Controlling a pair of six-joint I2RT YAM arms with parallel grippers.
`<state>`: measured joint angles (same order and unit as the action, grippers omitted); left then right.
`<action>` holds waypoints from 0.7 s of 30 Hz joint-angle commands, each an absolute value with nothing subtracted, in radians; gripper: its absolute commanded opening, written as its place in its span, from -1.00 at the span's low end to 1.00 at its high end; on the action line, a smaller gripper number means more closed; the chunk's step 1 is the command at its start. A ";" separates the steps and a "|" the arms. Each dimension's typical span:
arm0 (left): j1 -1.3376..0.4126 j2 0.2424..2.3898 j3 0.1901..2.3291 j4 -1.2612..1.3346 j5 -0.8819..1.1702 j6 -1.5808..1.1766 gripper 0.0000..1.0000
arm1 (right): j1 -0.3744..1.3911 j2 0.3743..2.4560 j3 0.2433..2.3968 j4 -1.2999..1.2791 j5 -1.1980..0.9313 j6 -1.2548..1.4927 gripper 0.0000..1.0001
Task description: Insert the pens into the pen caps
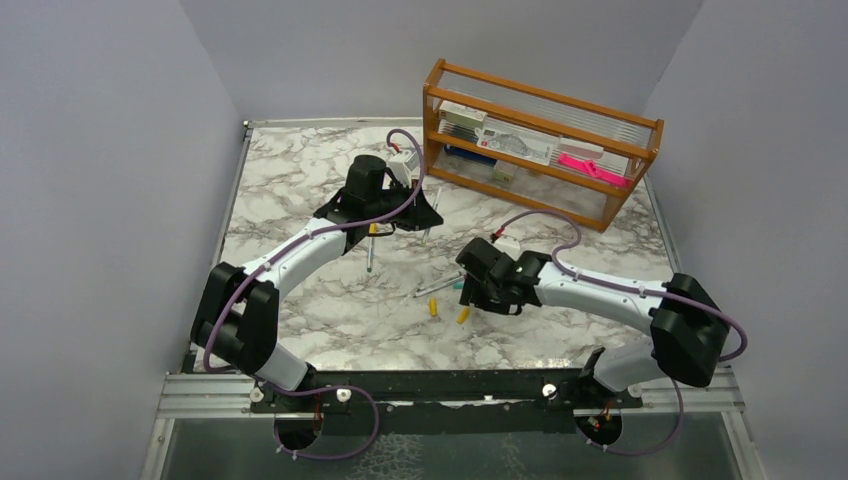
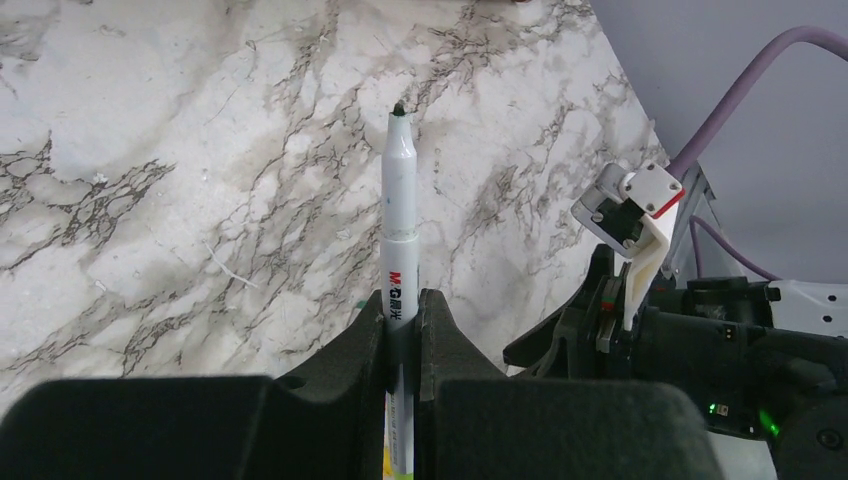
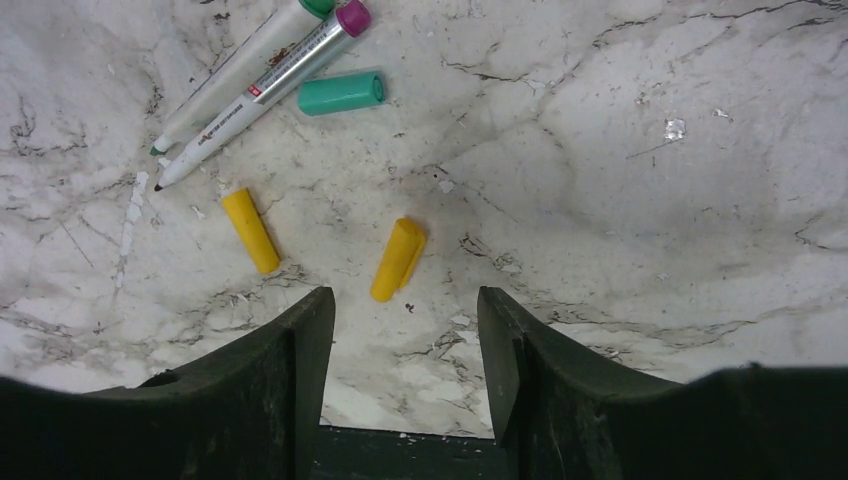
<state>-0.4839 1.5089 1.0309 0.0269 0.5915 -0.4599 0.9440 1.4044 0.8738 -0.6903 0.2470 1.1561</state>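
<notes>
My left gripper is shut on a silvery-white pen and holds it roughly level above the marble table. In the left wrist view the pen sticks out between the closed fingers, its dark tip bare. My right gripper is open and empty, low over the table. In the right wrist view a yellow cap lies just ahead of the open gripper. A second yellow cap lies to its left. A teal cap and two uncapped pens lie farther ahead.
A wooden rack with clear panels stands at the back right of the table and holds boxes and a bright pink flat object. The right arm's wrist and cable show at the right of the left wrist view. Grey walls surround the marble table.
</notes>
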 commanded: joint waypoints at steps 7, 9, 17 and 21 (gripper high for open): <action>-0.482 1.476 1.030 0.018 0.554 -0.439 -1.00 | 0.953 1.513 0.940 -0.667 0.259 1.187 0.06; -0.482 1.472 1.025 0.015 0.550 -0.436 -1.00 | 0.953 1.532 0.944 -0.666 0.251 1.185 0.02; -0.476 1.458 1.009 0.003 0.541 -0.431 -1.00 | 0.961 1.614 0.971 -0.651 0.232 1.156 -0.10; -0.474 1.457 1.010 -0.003 0.541 -0.428 -1.00 | 0.964 1.643 0.988 -0.656 0.222 1.152 -0.16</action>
<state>-0.4831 1.4918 1.0218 0.0093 0.5587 -0.4458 0.9535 1.6188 0.9512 -0.6765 0.2375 1.1587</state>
